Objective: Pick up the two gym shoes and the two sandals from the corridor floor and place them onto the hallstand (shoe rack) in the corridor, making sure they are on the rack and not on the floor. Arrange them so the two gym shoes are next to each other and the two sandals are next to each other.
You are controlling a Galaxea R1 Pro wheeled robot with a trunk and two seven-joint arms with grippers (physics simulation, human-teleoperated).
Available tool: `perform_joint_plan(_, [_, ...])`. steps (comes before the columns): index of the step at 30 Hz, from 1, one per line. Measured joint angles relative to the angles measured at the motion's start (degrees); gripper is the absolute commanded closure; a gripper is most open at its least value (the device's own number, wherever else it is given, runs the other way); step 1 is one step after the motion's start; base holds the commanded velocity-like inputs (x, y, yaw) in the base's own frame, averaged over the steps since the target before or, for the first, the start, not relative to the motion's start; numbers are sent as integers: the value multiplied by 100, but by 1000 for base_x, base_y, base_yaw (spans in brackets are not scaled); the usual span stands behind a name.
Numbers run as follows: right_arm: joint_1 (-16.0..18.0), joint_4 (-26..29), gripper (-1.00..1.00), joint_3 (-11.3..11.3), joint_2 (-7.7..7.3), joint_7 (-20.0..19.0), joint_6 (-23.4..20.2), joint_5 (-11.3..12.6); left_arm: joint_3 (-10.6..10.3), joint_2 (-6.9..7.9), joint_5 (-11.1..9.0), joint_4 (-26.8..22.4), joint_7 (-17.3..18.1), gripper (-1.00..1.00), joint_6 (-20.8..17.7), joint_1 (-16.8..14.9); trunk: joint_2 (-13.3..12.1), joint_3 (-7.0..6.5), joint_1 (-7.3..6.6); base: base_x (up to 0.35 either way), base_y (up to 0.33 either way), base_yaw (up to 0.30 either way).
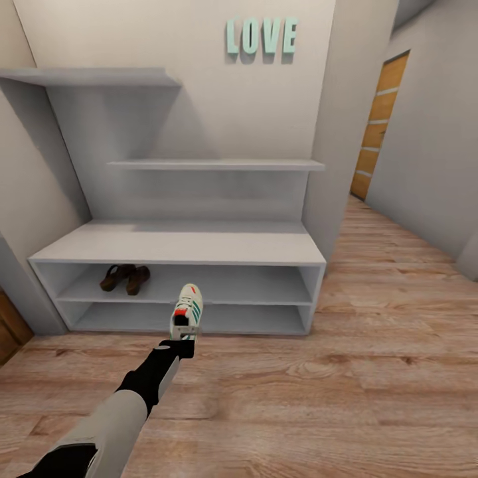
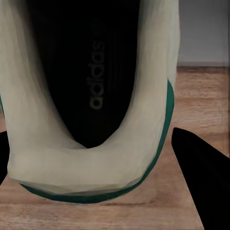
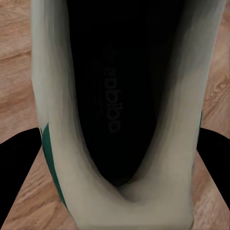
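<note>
- The left arm reaches forward from the lower left of the head view, its grey forearm running into a black wrist, stretched nearly straight toward the shoe rack [image 1: 179, 245].
- The left hand [image 1: 180, 338] is at the heel of a gym shoe [image 1: 188, 311], which is held off the floor [image 1: 345, 398] with its toe aimed at the rack's open shelves and its heel toward the robot.
- In the left wrist view, the shoe's heel [image 2: 86, 167] fills the space between the two black fingers [image 2: 201, 172]; the fingers sit against its sides, clamped on the shoe, with wood floor [image 2: 196, 96] beneath.
- The white upper, green stripes and red-orange tongue label of this shoe show from above in the head view, in front of the lower shelf rows.
- The right wrist view shows the second gym shoe [image 3: 120, 191] seen down its dark insole, its heel between the right hand's black fingers [image 3: 19, 177], which press on either side, closed on it; plank floor [image 3: 14, 43] lies behind.
- The two sandals [image 1: 125, 277] stand side by side, touching, on the upper of the two low shelves, toward its left end.
- The rack's flat top is bare, with two staggered shelves on the back panel above it; letters spelling LOVE [image 1: 260, 36] hang on the wall above.
- A wooden door [image 1: 378, 126] stands along the corridor to the right.
</note>
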State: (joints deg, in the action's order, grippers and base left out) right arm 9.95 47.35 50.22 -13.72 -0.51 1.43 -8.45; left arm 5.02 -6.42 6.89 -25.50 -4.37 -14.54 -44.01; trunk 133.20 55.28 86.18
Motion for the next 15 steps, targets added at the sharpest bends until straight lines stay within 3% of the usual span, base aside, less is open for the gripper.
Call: perform_joint_plan(15, [0, 8, 100, 0, 0, 0, 0, 0, -2, 0, -13, 11, 0, 100, 1, 0, 0, 0, 0, 175, -231, 0])
